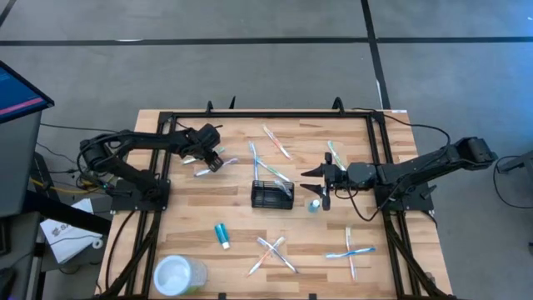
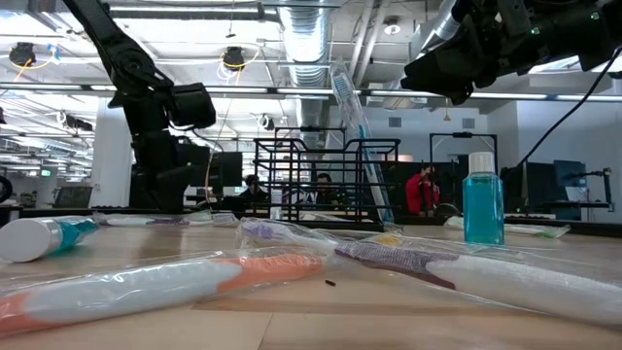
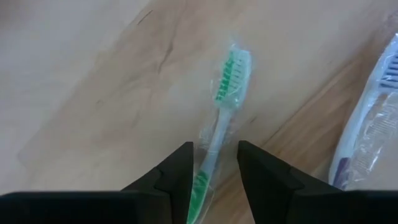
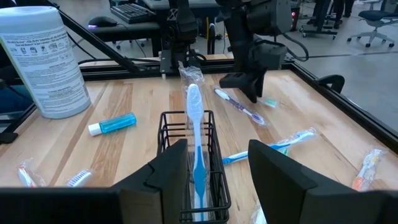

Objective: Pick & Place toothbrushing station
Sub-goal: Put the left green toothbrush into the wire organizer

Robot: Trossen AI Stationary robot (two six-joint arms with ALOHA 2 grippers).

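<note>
A pale plank desk (image 1: 191, 242) sits in a metal frame, strewn with plastic-wrapped toothbrushes. The wire-mesh caddy (image 1: 271, 194) stands mid-desk, one blue brush (image 4: 195, 140) propped upright inside. The left tool (image 3: 214, 168) hovers low with its fingers parted astride a green-bristled brush (image 3: 222, 112), likely lining up a grip. The right tool (image 4: 214, 165) waits just beside the caddy, gaping and empty.

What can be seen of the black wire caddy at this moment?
The black wire caddy is a small, box-shaped rack of thin dark wire with an open top, standing upright on the wooden table near its middle. One wrapped blue toothbrush stands in it, leaning and sticking out above the rim. Neither gripper touches it; the right gripper, open, is beside it.
</note>
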